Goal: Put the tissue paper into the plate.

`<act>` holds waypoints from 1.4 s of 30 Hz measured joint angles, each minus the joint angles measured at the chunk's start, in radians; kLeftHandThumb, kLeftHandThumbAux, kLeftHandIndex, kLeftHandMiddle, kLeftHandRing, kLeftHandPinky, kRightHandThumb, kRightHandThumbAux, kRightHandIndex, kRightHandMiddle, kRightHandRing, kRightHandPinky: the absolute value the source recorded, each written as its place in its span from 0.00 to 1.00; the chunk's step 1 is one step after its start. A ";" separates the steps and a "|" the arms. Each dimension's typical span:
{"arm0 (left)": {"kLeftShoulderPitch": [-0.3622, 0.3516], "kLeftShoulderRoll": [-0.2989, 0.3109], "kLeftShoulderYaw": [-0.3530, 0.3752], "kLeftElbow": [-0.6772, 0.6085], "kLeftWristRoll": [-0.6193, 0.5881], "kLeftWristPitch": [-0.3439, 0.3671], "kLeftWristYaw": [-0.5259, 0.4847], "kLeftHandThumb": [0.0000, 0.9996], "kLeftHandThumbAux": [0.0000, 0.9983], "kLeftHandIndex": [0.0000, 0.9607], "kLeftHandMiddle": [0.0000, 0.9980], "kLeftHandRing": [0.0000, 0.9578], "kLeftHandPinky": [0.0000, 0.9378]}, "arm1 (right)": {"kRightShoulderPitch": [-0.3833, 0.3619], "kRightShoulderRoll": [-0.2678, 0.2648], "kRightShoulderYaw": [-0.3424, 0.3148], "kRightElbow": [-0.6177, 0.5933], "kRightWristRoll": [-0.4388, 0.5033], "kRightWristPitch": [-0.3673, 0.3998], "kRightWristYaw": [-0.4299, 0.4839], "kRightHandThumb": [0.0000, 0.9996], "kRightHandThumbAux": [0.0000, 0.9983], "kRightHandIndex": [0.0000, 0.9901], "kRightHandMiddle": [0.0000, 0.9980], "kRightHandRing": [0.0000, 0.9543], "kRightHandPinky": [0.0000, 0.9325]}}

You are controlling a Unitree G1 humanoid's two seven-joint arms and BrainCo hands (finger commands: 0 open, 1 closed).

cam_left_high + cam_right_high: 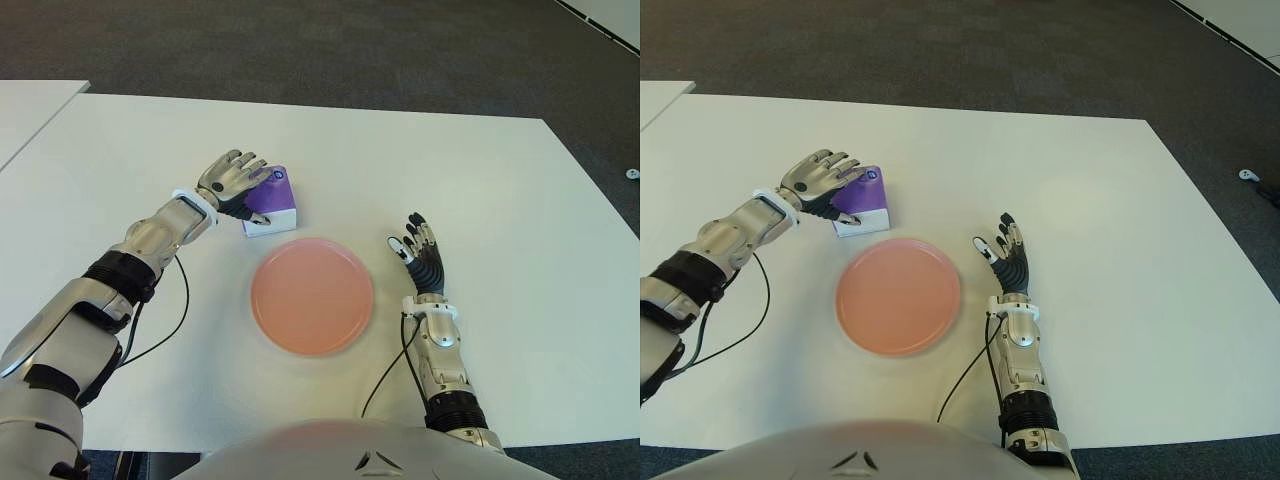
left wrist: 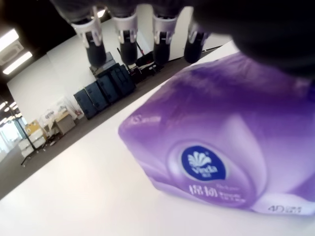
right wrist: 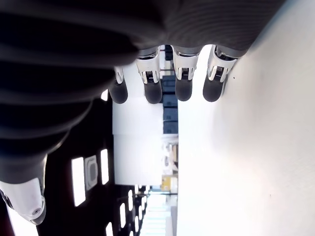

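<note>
- Two hands show over the white desk [image 1: 480, 180]; only the left hand [image 1: 232, 180] is at work, at the upper left of centre in the left eye view, draped over the tissue paper [image 1: 272, 200].
- Tissue paper: a purple pack with a white base, standing on the desk just above and left of the pink plate [image 1: 312, 296], apart from its rim and not yet in it.
- Left hand's state: fingers [image 2: 127, 29] reach out past the pack's top, uncurled in the wrist view, with the palm close over the purple wrapper [image 2: 216, 147]. It looks like a loose cover, not a closed grip; whether the thumb presses the near side I cannot tell.
- Right hand [image 1: 418, 252]: to the right of the plate, fingers extended and holding nothing; idle.
- Likely risks:
  - The wrapper looks soft and slick, so a shallow top pinch could let the pack slide out on lifting.
  - Closing unevenly may tip or push the pack across the desk.
  - The plate is shallow; a low carry could clip its rim and shove it, or a release near the edge could leave the pack half off it.
</note>
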 measured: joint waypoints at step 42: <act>-0.023 -0.076 -0.098 0.193 -0.008 -0.008 0.220 0.02 0.18 0.00 0.00 0.00 0.00 | 0.042 -0.012 0.019 -0.051 0.003 0.014 0.037 0.06 0.63 0.00 0.00 0.00 0.00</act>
